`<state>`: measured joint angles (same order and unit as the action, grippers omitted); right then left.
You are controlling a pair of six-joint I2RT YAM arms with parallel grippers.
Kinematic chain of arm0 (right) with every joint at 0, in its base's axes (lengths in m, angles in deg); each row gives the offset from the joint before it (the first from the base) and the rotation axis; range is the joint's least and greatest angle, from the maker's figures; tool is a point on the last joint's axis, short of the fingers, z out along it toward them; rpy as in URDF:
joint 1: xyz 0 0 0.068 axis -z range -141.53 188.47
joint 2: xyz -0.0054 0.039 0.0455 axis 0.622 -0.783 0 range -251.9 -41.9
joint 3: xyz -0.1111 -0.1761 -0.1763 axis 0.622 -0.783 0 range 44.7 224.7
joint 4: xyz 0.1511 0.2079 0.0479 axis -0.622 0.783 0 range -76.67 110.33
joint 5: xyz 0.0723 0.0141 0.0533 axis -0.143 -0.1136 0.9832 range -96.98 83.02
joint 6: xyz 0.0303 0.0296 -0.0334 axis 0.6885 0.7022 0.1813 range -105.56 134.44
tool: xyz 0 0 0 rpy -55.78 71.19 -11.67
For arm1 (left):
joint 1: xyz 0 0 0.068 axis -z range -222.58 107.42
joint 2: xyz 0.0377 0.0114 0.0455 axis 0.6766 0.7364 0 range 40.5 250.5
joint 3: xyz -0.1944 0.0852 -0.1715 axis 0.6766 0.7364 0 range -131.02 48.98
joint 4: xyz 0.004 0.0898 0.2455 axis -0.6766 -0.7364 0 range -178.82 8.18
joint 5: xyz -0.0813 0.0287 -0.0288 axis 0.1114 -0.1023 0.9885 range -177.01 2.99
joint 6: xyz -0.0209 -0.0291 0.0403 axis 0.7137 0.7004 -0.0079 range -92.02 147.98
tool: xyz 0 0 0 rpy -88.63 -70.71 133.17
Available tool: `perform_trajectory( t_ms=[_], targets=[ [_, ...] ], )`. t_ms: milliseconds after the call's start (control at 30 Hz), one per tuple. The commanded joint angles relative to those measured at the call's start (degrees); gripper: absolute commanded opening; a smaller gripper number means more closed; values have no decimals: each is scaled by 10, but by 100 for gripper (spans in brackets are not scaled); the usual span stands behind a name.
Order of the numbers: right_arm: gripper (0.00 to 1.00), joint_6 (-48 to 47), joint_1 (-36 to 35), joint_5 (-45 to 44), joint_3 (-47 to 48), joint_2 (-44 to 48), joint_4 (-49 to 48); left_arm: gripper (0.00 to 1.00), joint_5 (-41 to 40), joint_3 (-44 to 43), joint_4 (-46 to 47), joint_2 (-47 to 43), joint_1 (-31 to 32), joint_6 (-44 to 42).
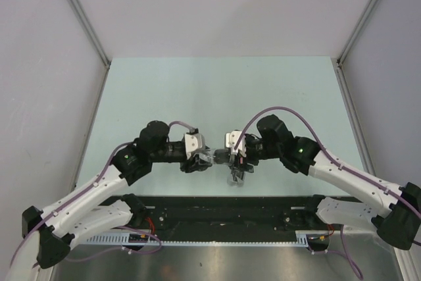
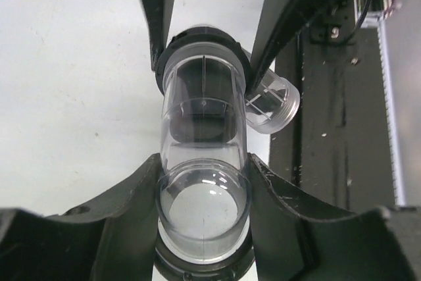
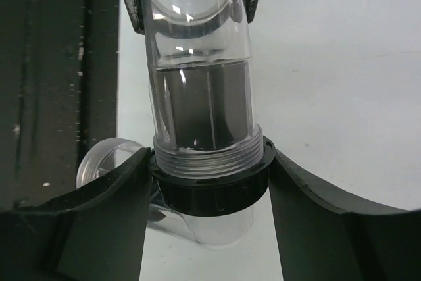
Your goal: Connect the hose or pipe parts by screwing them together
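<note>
Both arms meet at centre of the top view, well above the pale table (image 1: 217, 90), just above the black rail (image 1: 223, 212) at the bottom of the frame. Left gripper (image 1: 204, 158) comes in from the left and right gripper (image 1: 228, 157) from the right, tips almost nose to nose.

Left fingers (image 2: 125, 215) are narrow, clamped on the plain end of the clear tube (image 2: 204, 129), bottom centre of the left wrist view. The tube runs straight up that frame to the black ring (image 3: 207, 192).

Right fingers (image 3: 316, 222) are wider apart, pressed on both sides of that ring, lower centre of the right wrist view. The tube's threaded end sits in the ring, with threads showing just above the ring's edge. Can't tell if it's fully seated.

Clear side branch (image 3: 105, 159) sticks out of the fitting behind the ring. It shows at lower left in the right wrist view and right of centre in the left wrist view. In the top view it hangs just below the right gripper.
</note>
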<state>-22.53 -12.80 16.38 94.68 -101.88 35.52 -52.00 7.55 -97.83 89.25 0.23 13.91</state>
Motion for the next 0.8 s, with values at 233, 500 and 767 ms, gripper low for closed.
perform_trajectory(
  t_ms=[233,500,767],
  targets=[
    [37,147,58,216,51,-35,-40,0,3,14,67,21,20,-259],
    [87,169,78,115,51,86,-63,0,-4,17,110,5,15,-58],
    [95,71,78,-2,29,168,-88,0,-76,10,130,-29,6,189]
  ],
)
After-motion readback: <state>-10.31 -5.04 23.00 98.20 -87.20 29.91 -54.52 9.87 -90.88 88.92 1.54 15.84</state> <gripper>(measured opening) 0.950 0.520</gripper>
